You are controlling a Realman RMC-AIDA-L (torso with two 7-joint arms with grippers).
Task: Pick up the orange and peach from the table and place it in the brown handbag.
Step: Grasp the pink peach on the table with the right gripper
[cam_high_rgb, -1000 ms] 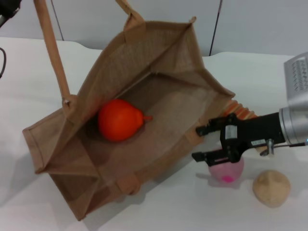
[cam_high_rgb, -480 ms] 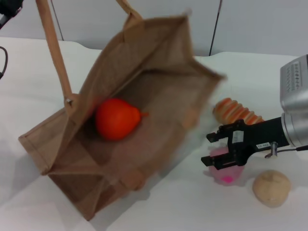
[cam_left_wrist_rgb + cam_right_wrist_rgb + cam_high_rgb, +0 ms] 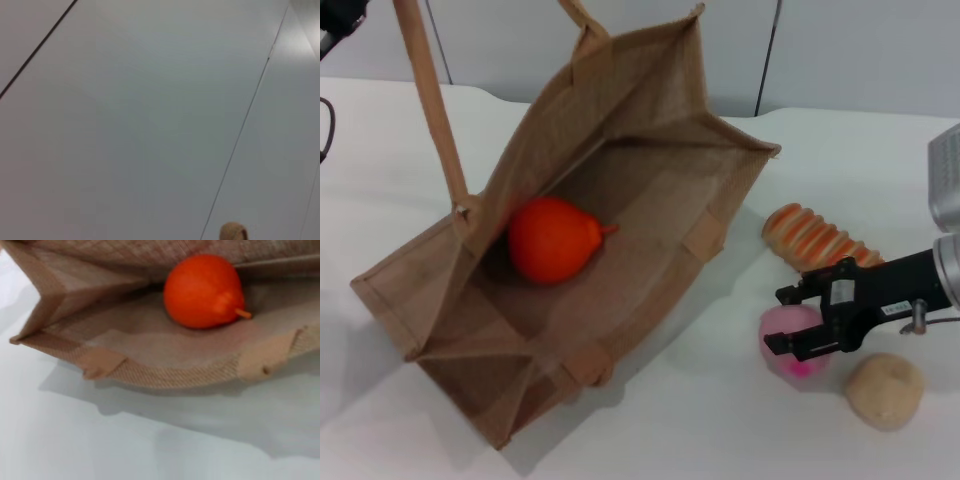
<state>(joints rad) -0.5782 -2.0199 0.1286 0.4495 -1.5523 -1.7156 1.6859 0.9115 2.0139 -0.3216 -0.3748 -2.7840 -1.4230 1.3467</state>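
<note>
Head view: I see the orange (image 3: 552,240) lying inside the brown handbag (image 3: 650,130). Right gripper (image 3: 788,320) hovers over the peach (image 3: 788,340) on the table (image 3: 720,420), fingers spread, not clamped.
Left wrist view: wall and a tip of the bag's strap; left gripper unseen.
Right wrist view: orange (image 3: 202,290) in bag.

small white label on the right gripper (image 3: 798,321), print too small to read, no other text
</note>
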